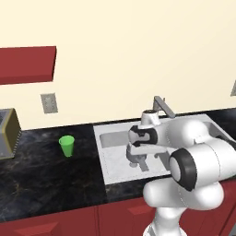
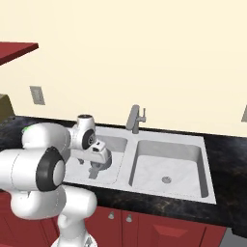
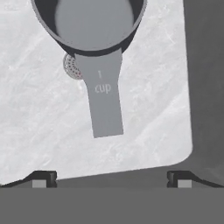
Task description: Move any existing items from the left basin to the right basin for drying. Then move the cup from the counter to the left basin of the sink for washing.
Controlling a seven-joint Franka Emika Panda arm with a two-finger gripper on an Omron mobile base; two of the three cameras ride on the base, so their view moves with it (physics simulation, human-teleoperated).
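A small round grey measuring cup point(image 3: 94, 26) rests on the floor of the left basin point(image 3: 39, 122), partly covering the round drain point(image 3: 70, 66). Its flat handle point(image 3: 104, 103) points toward my gripper point(image 3: 111, 180). The gripper hangs open just above the handle's end, with nothing between its fingertips point(image 3: 43, 178). In the base views the gripper point(image 1: 138, 163) point(image 2: 96, 171) is lowered into the left basin point(image 1: 110, 138) point(image 2: 116, 144). The green cup point(image 1: 67, 145) stands upright on the black counter point(image 1: 46, 179) left of the sink. The right basin point(image 2: 169, 164) holds nothing.
A grey faucet point(image 2: 135, 118) point(image 1: 163, 107) rises at the middle of the sink's back edge. A boxy appliance point(image 1: 7, 133) sits at the counter's far left, below a wall outlet point(image 1: 49, 103) and a red wall cabinet point(image 1: 27, 64).
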